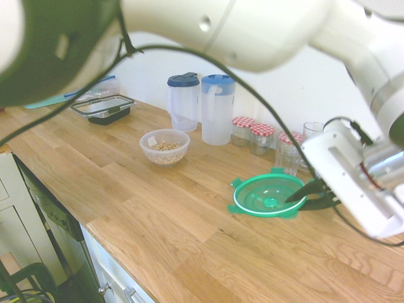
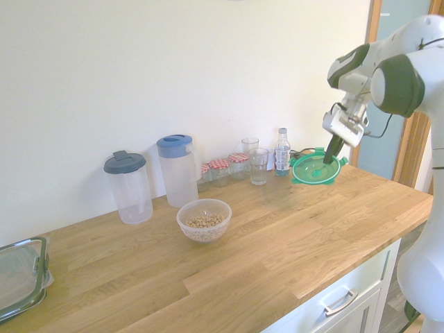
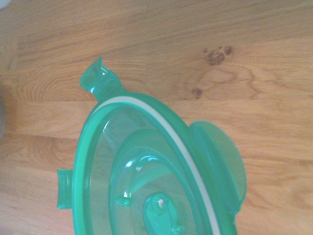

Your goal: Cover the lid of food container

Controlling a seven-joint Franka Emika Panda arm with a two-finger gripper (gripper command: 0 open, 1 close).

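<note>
Fingers of the gripper pinch the rim of the green lid, clear of the counter, the opposite view shows the bowl well off, awaiting it, and the wrist view shows the lid's white ring uppermost.

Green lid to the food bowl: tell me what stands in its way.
Nothing visible does. The fingers hold the lid above the worktop, and bare wood lies between it and the food container. Jars and jugs stand behind, along the wall.
</note>
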